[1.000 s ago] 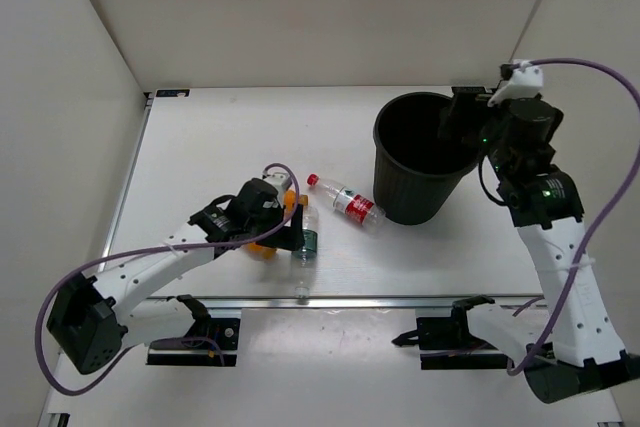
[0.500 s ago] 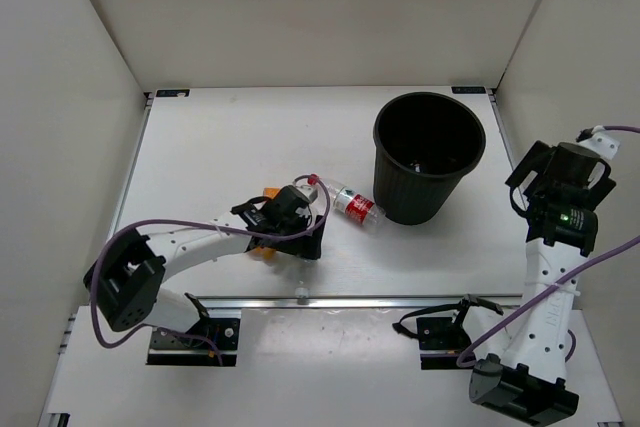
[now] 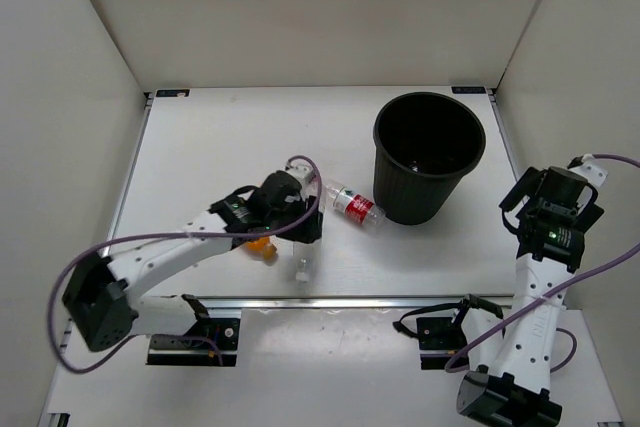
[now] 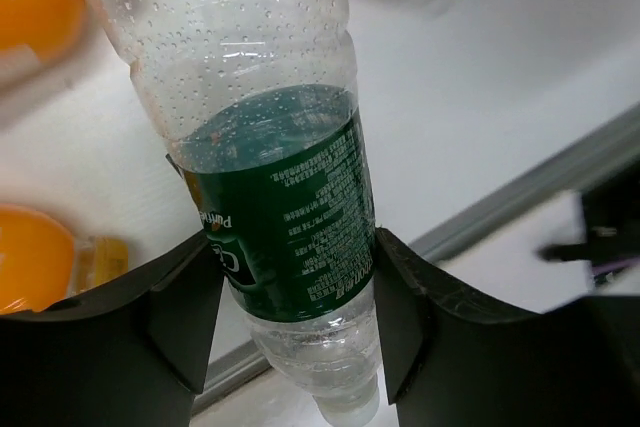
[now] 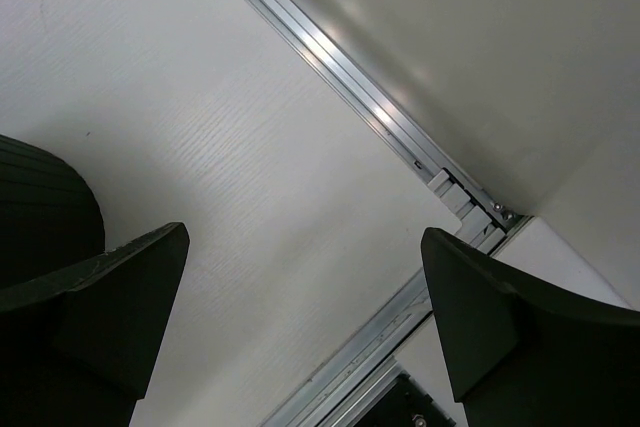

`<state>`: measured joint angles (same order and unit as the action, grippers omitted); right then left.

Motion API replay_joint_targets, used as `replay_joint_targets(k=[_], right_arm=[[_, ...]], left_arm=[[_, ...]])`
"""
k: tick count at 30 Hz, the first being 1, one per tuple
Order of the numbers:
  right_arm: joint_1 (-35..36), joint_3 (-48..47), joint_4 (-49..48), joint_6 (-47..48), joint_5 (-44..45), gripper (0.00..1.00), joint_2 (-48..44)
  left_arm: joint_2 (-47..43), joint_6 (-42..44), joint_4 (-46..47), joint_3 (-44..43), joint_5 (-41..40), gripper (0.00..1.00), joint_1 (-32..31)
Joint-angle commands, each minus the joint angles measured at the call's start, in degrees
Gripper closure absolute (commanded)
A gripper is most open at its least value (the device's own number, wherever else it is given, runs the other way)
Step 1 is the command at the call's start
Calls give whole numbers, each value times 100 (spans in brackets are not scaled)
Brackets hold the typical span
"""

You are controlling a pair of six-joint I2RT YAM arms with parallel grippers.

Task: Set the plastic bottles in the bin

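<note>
A clear bottle with a green label [image 4: 285, 217] sits between the fingers of my left gripper [image 4: 292, 307], which is shut on it across the label. In the top view that gripper [image 3: 298, 227] is left of the bin, and the bottle's neck and white cap [image 3: 302, 269] stick out toward the near edge. An orange bottle [image 3: 262, 245] lies beside it, and the left wrist view shows two orange bottles [image 4: 35, 257]. A red-label bottle [image 3: 352, 204] lies against the black bin [image 3: 430, 152]. My right gripper [image 3: 548, 195] [image 5: 305, 277] hangs open and empty to the right of the bin.
The aluminium rail [image 3: 400, 299] runs along the table's near edge, just past the held bottle's cap. White walls close the table on the left, back and right. The right wrist view shows the bin's ribbed wall [image 5: 40, 197] and the table's corner rail [image 5: 380, 117].
My left gripper has closed on the green-label bottle and shifted slightly right. The right arm has pulled back from over the bin to the table's right side.
</note>
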<state>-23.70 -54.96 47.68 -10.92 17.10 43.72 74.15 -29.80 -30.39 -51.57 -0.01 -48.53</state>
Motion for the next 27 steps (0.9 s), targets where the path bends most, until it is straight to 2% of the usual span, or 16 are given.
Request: replay_joint_targets(k=[1,2,3,6,10,11,14,15,17,20,21,22,24,25,27], right_arm=[[-11,152,-40,-182,74,0,-241],[-29,309,-66,-174,-39,1,-294],[-29,406,-92,-261,-66,0,-347],[76,749,-119,-306,-356,1,-426],[217,881,-110,-385,-576,1,-452],[252,882,-119,-367,-594,1,-487],[375,838,-66,-358,-568,1,-637],[367,820,-40,-376,-585,1,-620],[463,829,30,-402,-612,1,-690],[490,881,13,-394,-700,1,-760],[481,882,65,-428,-691,1,-795],[498,882,57,-377,-612,1,-813],[489,812,162,-341,-524,1,-831],[472,733,180,-350,-445,1,-830],[489,601,303,-333,-322,0,-821]], left_arm=[[-1163,185,-213,-800,-271,46,-42],[-1305,194,-178,-871,-289,47,10],[-1472,342,40,-1029,-185,54,80],[-1291,755,849,-1695,1,50,326],[60,1257,1535,-3057,-122,42,134],[430,1292,1780,-3435,-44,37,125],[1397,1249,2316,-4401,20,37,37],[1627,1266,2371,-4614,19,36,-67],[2433,1276,2328,-5604,-79,35,-147],[3427,1188,1837,-6940,-25,32,-217],[3683,1179,1626,-7285,79,27,-227],[3799,1152,1502,-7471,89,17,-270],[3896,1213,1440,-7587,64,13,-375],[3862,1257,1457,-7570,10,4,-402],[3678,1363,1422,-7447,-121,1,-490]])
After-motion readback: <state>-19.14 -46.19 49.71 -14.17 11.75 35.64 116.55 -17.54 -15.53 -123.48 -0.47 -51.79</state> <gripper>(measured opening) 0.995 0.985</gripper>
